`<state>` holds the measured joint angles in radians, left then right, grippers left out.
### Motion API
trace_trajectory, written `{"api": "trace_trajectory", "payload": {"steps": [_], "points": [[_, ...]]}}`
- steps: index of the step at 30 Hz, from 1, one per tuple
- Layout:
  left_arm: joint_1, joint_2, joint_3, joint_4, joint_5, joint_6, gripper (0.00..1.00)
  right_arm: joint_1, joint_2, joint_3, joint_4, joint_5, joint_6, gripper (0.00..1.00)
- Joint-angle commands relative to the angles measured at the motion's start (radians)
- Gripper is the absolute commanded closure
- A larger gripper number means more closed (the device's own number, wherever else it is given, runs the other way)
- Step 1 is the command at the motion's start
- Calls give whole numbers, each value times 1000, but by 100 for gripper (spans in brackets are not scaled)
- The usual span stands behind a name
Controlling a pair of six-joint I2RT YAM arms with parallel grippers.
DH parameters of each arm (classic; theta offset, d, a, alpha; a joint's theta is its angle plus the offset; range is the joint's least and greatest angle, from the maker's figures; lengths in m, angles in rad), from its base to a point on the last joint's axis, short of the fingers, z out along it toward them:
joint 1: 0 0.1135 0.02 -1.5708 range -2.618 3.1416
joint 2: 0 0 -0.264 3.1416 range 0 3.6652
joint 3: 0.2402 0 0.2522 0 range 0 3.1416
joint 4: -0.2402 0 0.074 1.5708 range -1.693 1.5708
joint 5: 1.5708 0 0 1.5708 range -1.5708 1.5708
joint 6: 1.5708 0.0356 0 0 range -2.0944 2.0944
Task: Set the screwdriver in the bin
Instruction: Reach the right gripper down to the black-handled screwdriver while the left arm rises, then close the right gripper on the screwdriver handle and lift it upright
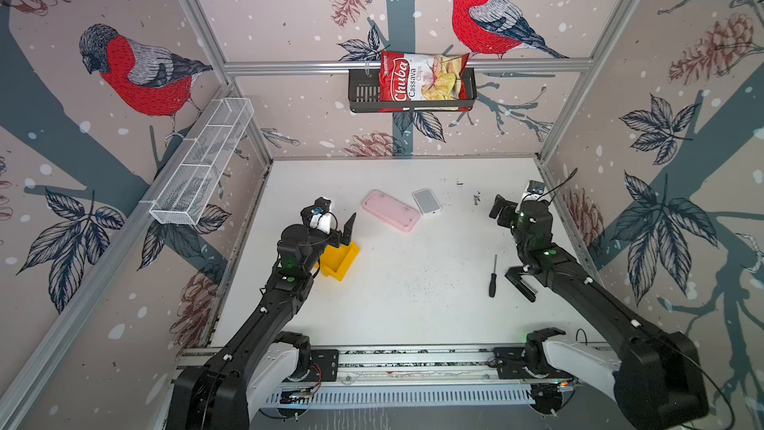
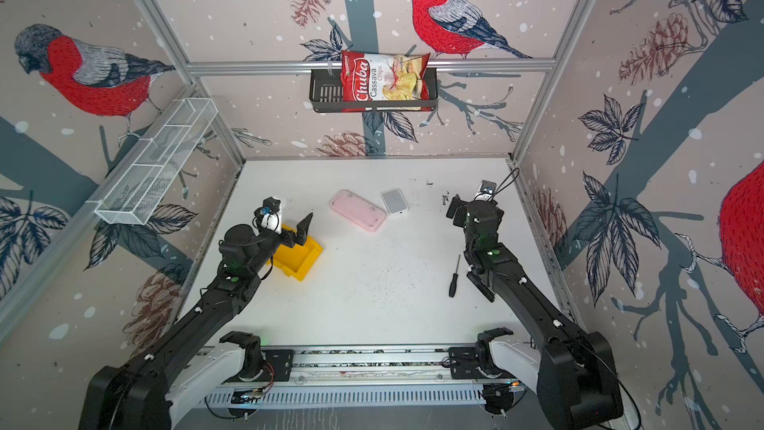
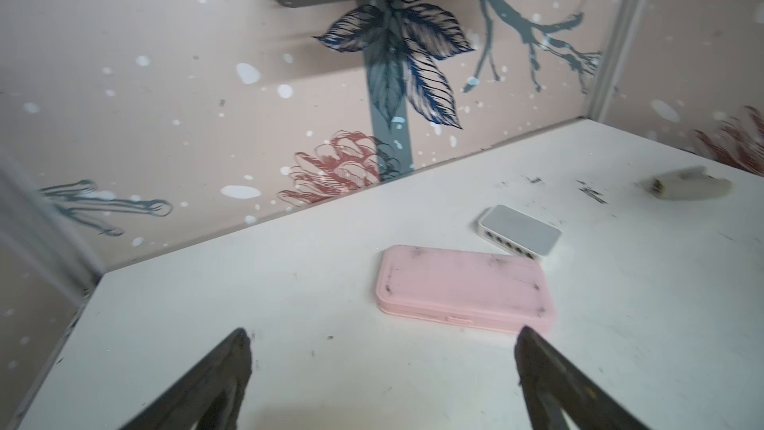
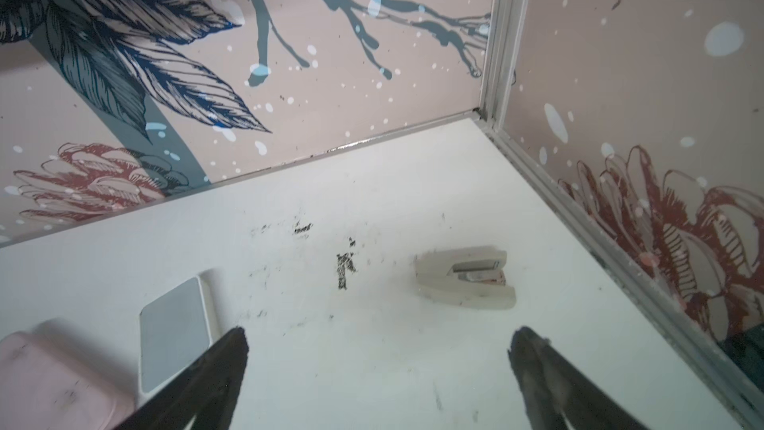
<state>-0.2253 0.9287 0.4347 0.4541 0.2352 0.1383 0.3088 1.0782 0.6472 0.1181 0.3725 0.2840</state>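
The screwdriver (image 1: 493, 277) (image 2: 454, 278), black-handled with a thin dark shaft, lies on the white table right of centre, close beside my right forearm. Neither wrist view shows it. The yellow bin (image 1: 341, 261) (image 2: 304, 257) stands on the left side, partly under my left wrist. My left gripper (image 1: 342, 228) (image 3: 382, 337) hovers over the bin's far edge, open and empty. My right gripper (image 1: 501, 209) (image 4: 378, 337) is open and empty too. It hangs farther back than the screwdriver and faces the back right corner.
A pink case (image 1: 390, 210) (image 3: 463, 287) and a white network switch (image 1: 426, 201) (image 4: 173, 332) lie mid-table toward the back. A beige stapler (image 4: 467, 279) sits near the right wall. A white mesh tray (image 1: 202, 163) and a black basket (image 1: 364, 93) holding a chips bag hang on the walls.
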Motion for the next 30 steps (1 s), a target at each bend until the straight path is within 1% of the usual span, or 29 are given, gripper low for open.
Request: {"api": "trace_trajectory", "payload": {"steps": [1,4,6,9,12,17,20,22,26,30], "points": [[-56,-17,30,-129,124,94,2,63,-33,13,-212,8,146,0],[-127,-28,44,-188,177,161,2,131,-62,1,-302,-6,242,0],[-172,-30,35,-189,198,183,2,162,-74,-10,-354,-30,315,0],[-240,-25,28,-198,211,203,2,186,-80,-18,-424,-70,410,0],[-318,-9,36,-223,206,225,2,189,-65,-36,-482,-94,455,2],[-421,53,2,-118,232,196,2,180,-25,-90,-479,-143,457,5],[-483,109,12,-96,229,195,2,158,30,-102,-501,-193,461,10],[-511,141,27,-102,222,199,2,159,73,-104,-522,-207,462,12],[-534,171,28,-89,213,198,2,160,122,-129,-521,-201,441,13],[-538,177,24,-78,192,200,2,160,131,-160,-521,-203,441,18]]}}
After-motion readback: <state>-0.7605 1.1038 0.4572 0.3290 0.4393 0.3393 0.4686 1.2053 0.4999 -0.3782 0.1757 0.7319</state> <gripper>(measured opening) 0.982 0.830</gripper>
